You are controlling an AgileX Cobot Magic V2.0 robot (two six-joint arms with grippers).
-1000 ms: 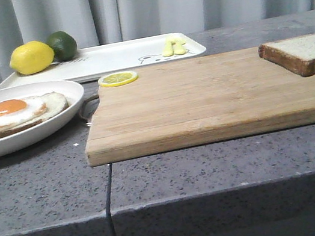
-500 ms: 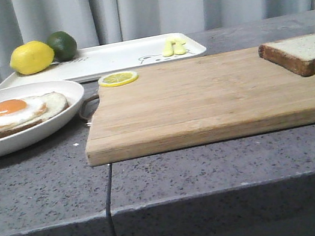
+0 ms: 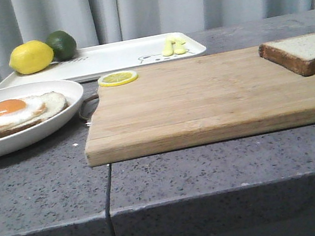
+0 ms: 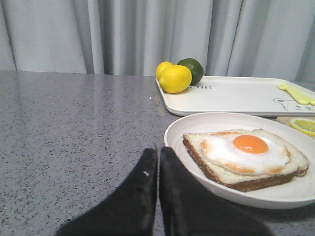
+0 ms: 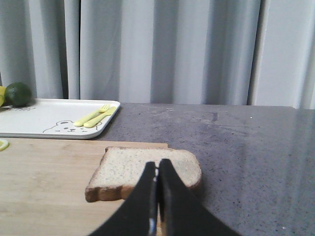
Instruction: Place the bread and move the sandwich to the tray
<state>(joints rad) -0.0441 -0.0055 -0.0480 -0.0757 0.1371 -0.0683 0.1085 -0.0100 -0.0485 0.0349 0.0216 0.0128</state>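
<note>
1. The bread [image 3: 308, 53] lies flat on the far right part of the wooden board [image 3: 203, 100], its dark crust towards the robot; nothing touches it. In the right wrist view it sits just ahead of the right gripper [image 5: 157, 196], whose black fingers are pressed together with nothing between them.
2. The sandwich [image 3: 10, 115] is only half built (one slice topped with a fried egg), resting on the round plate [image 3: 55, 127] to the left of the board. The left gripper [image 4: 157, 191] is clenched too, empty, near the plate's rim.
3. The tray [image 3: 116, 57] stands behind both, carrying a lemon [image 3: 31, 57], a lime [image 3: 61, 44] and small yellow cutlery [image 3: 173, 47]; its middle is bare. A lemon slice [image 3: 117, 78] lies on the board's far-left corner.
4. Judged from this, the first step has not begun: the right gripper needs to open, close on the bread's edges, then carry it leftwards onto the egg.
</note>
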